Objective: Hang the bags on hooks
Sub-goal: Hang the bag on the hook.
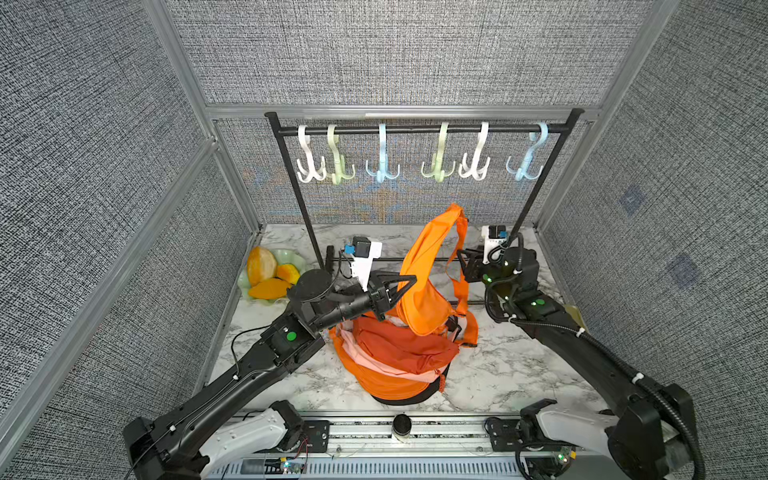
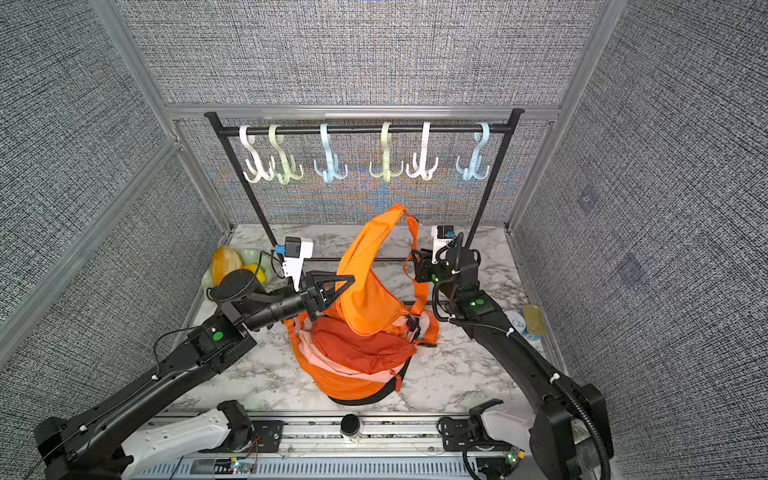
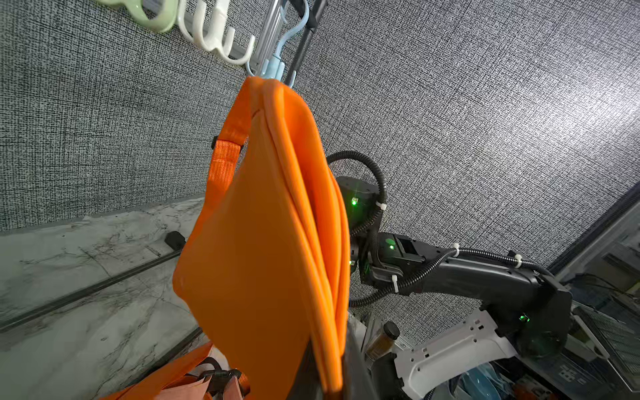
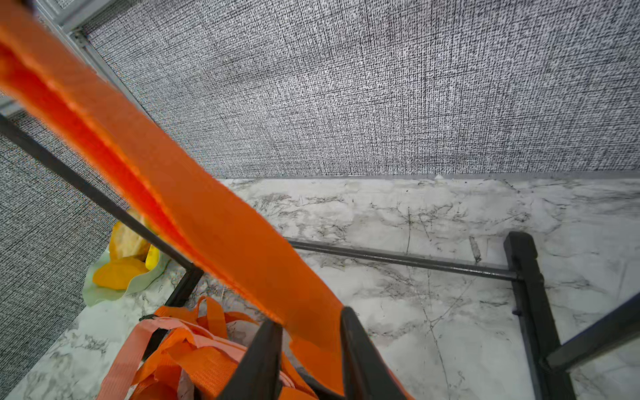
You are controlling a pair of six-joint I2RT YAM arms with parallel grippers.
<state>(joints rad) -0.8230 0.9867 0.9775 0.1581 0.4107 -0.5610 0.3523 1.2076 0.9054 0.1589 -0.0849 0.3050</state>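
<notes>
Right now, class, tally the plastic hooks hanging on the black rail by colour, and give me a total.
White plastic hooks: 2
Pale green plastic hooks: 2
Pale blue plastic hooks: 2
Total: 6 hooks on the black metal rail
</notes>
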